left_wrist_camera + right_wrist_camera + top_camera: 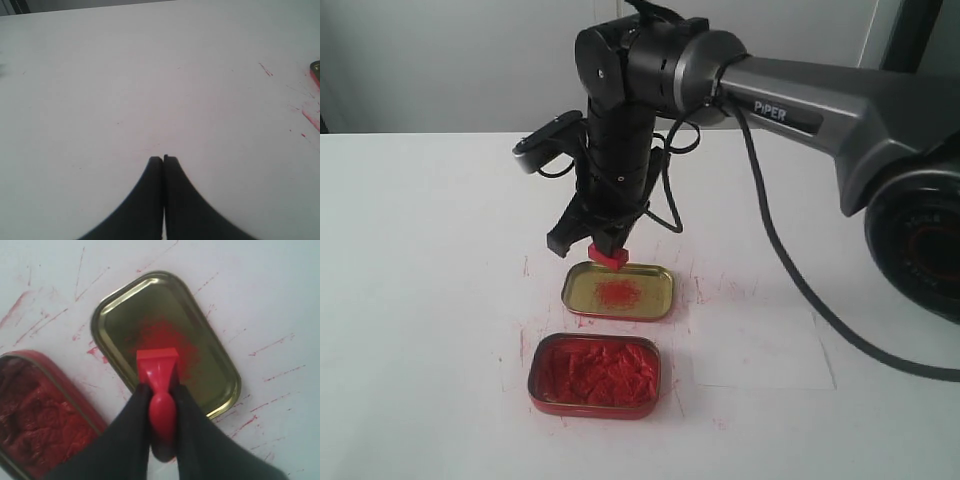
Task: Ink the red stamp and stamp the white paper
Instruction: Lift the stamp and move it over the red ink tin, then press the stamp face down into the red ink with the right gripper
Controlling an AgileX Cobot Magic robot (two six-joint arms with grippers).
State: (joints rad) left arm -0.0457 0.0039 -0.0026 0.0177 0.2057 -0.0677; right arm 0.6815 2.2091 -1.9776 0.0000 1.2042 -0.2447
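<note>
right gripper (161, 392) is clamped tight on the knob of the red stamp (159, 370), base facing down over the gold lid (200, 325) with the red smudge, can't tell if it's touching or just above. tin of red ink (595, 375) sits just beside the lid, camera side. white paper (760, 345) lies flat to the right of both. left gripper (163, 159) is pinched together on nothing, over the table (150, 75)

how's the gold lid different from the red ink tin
The gold lid is shallow and nearly bare, just a red smudge at its middle; the ink tin is deeper and packed with red ink. The red stamp hangs above the lid, not the tin. Both are rounded rectangles, open side up.
</note>
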